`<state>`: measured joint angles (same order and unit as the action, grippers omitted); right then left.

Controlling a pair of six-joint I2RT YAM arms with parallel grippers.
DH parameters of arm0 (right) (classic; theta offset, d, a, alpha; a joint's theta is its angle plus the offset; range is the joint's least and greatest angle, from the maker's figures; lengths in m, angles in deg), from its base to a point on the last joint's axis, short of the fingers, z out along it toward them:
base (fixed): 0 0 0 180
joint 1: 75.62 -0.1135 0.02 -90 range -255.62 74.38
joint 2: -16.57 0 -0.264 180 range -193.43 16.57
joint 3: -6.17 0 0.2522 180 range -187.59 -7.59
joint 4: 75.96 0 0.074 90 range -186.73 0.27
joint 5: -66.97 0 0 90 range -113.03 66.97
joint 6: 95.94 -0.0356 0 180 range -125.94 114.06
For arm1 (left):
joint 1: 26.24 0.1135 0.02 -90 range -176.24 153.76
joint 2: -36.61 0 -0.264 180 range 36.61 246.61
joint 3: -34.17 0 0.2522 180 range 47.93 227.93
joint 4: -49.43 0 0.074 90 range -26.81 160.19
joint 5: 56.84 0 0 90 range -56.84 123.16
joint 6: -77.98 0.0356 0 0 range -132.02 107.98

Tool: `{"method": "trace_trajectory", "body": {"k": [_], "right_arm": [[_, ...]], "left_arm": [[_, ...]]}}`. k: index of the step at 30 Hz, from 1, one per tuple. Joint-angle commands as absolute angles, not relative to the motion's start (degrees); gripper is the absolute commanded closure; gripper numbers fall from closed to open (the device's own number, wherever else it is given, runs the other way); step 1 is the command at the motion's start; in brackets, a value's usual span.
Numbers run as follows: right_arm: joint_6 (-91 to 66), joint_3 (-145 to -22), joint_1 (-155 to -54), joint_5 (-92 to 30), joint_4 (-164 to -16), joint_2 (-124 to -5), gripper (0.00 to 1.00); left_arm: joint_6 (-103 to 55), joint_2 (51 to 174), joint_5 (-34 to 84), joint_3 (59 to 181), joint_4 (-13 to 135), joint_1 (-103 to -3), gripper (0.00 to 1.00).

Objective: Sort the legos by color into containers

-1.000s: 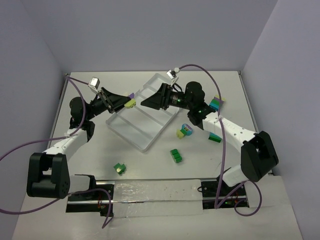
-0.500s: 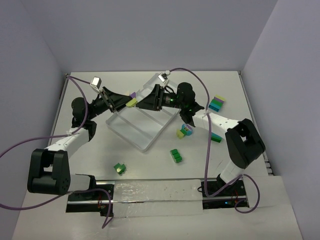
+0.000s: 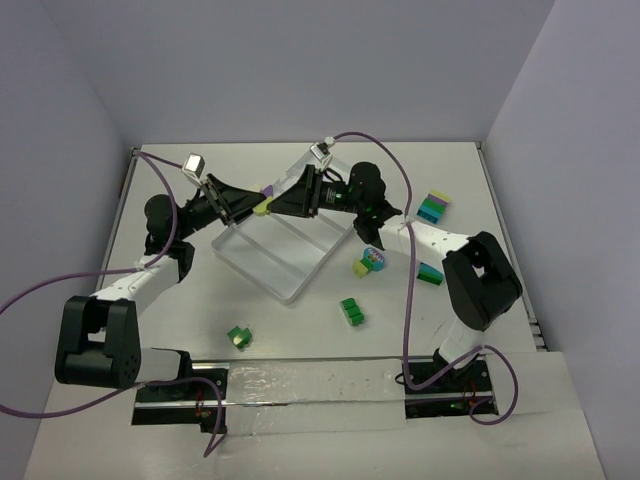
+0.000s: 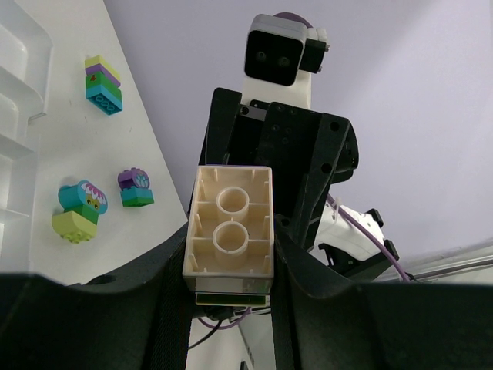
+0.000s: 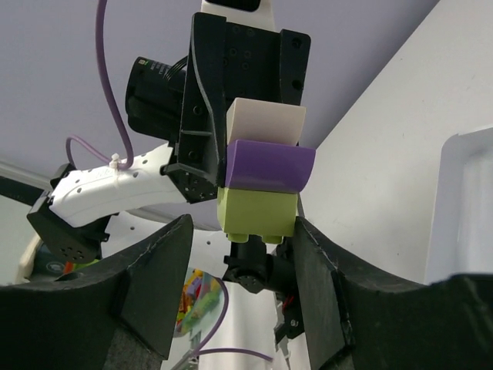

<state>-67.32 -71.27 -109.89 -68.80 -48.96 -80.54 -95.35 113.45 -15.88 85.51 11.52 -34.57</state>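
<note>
My left gripper (image 3: 256, 208) is shut on a clump of three legos (image 3: 263, 203) and holds it in the air over the clear tray (image 3: 290, 262). In the right wrist view the clump is peach (image 5: 266, 119), purple (image 5: 269, 166) and yellow-green (image 5: 258, 212). In the left wrist view the peach brick's hollow underside (image 4: 229, 231) sits between the left gripper's fingers (image 4: 229, 258). My right gripper (image 3: 274, 208) is open, with its jaws on either side of the yellow-green end (image 5: 239, 258). There is a gap on the left side.
Loose legos lie right of and in front of the tray: a teal and yellow-green pair (image 3: 370, 262), a green brick (image 3: 351, 311), another green brick (image 3: 239, 337), a multi-colour stack (image 3: 432, 207) and a teal-green piece (image 3: 430, 273). The tray rim shows in the right wrist view (image 5: 462, 193).
My right gripper has moved left across the tray until its open jaws reach the clump. The left gripper has held nearly still with the clump.
</note>
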Motion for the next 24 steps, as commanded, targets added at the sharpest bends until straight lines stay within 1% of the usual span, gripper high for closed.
{"method": "trace_trajectory", "body": {"k": [1,6,11,14,16,19,20,24], "right_arm": [[-68.3,-74.7,-110.7,-69.7,-44.7,-81.3,0.41],[-69.7,-74.4,-110.7,-69.4,-43.0,-82.1,0.45],[-72.4,-74.1,-110.7,-69.0,-40.4,-83.0,0.53],[-73.2,-73.8,-110.7,-68.7,-39.5,-82.9,0.64],[-72.9,-73.3,-110.7,-68.8,-39.6,-82.6,0.81],[-72.8,-71.8,-110.5,-69.3,-39.5,-82.1,0.97],[-72.8,-70.8,-110.4,-70.0,-39.5,-81.8,1.0],[-70.5,-66.9,-109.9,-71.4,-41.3,-80.0,1.0]], "left_arm": [[-94.1,112.2,-15.3,86.2,8.5,-35.0,1.0],[-93.6,111.6,-15.6,86.2,8.8,-35.5,1.0],[-92.6,110.8,-15.4,86.2,10.3,-36.0,1.0],[-91.9,110.2,-15.2,86.4,11.7,-36.3,1.0],[-90.9,109.6,-15.1,86.8,13.0,-36.3,1.0],[-89.7,107.9,-14.8,87.9,15.4,-36.3,1.0],[-88.5,106.4,-14.5,89.1,18.0,-36.3,1.0],[-78.2,101.7,-10.0,96.4,36.5,-36.3,1.0]]}}
